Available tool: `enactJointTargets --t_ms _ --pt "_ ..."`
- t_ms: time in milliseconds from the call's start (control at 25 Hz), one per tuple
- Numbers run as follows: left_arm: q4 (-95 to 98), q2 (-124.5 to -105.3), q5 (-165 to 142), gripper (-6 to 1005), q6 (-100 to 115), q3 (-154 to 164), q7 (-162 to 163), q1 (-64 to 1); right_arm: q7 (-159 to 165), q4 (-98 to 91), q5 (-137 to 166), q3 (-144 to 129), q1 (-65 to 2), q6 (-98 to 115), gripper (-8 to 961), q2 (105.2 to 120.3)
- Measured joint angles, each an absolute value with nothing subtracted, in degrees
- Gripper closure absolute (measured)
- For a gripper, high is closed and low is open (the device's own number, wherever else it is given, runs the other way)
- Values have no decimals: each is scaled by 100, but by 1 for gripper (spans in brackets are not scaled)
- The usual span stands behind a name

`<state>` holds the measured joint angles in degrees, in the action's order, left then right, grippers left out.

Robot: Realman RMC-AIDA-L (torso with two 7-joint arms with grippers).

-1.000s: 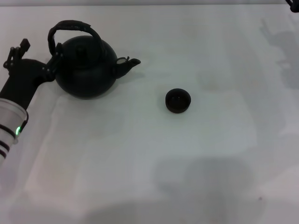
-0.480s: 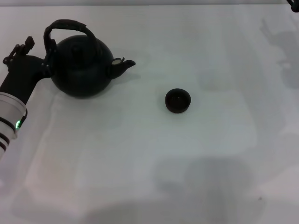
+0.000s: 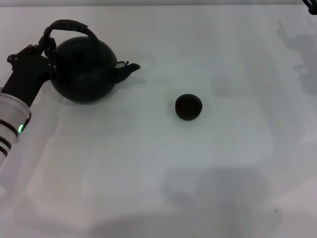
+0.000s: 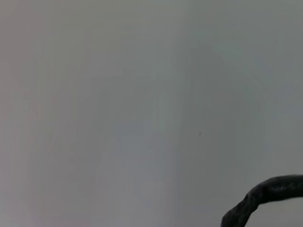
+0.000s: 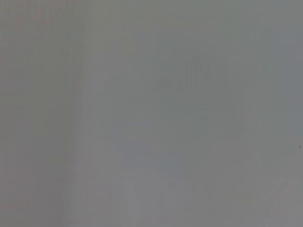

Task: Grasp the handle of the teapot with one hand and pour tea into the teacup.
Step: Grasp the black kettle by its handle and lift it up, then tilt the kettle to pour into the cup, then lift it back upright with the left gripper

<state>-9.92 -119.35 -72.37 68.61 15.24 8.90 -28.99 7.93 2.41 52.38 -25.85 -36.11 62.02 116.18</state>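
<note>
The teapot (image 3: 83, 70) is the reference item. It is a round, matte-black, kettle-shaped vessel standing upright on the white table (image 3: 163, 168). A short spout (image 3: 126, 68) projects from its side toward the teacup (image 3: 188, 107). A knobbed lid sits on top; the contents cannot be seen.

The handle (image 3: 67, 29) is a tall arched hoop rising over the lid, black, with a rough wrapped surface. A curved section of this hoop also appears at one corner of the left wrist view (image 4: 265, 196), against the plain pale table.

The left gripper (image 3: 45, 49) is at the side of the teapot opposite the spout, level with the lower end of the hoop and touching or just beside it. The fingers merge with the dark pot, but they are closing on the hoop.

The teacup is a small, round, dark, handleless cup, standing well apart from the teapot on the spout side. Its interior is dark; any contents cannot be determined.

The right gripper is out of view except for a tip at the top right corner of the head view.
</note>
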Motion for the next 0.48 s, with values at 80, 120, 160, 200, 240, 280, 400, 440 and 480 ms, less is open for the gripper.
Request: enactJointTargets --t_ms 80,120,160,200,240,280,400,440,480 --pt "-993 -11932 -7241 768 6859 1526 887 -2928 852 230 5238 -2584 -3611 6198 78 11615" --pt "-992 -11929 -7241 826 6861 1527 887 -2945 856 228 5238 -2583 -3611 6198 78 11614" --pt "-992 -11929 -7242 842 6863 1528 887 -2960 857 227 5238 -2583 -3611 6198 78 11615" --pt "-993 -11929 -7243 859 6887 1529 887 -2977 858 227 5238 -2583 -3611 6198 78 11617" --pt "-993 -11928 -7245 875 6921 1529 887 -2987 858 227 5238 -2584 -3612 6198 78 11619" --pt "-984 -11928 -7247 892 7011 1529 886 -2999 859 233 5238 -2583 -3614 6198 78 11621" --pt "-881 -11927 -7295 908 7363 1530 842 -3052 860 249 5238 -2583 -3623 6198 78 11621" --pt "-840 -11927 -7337 908 7470 1529 807 -3078 860 250 5238 -2583 -3625 6198 78 11621" --pt "-801 -11928 -7418 907 7565 1529 748 -3105 861 249 5238 -2583 -3628 6198 78 11621"
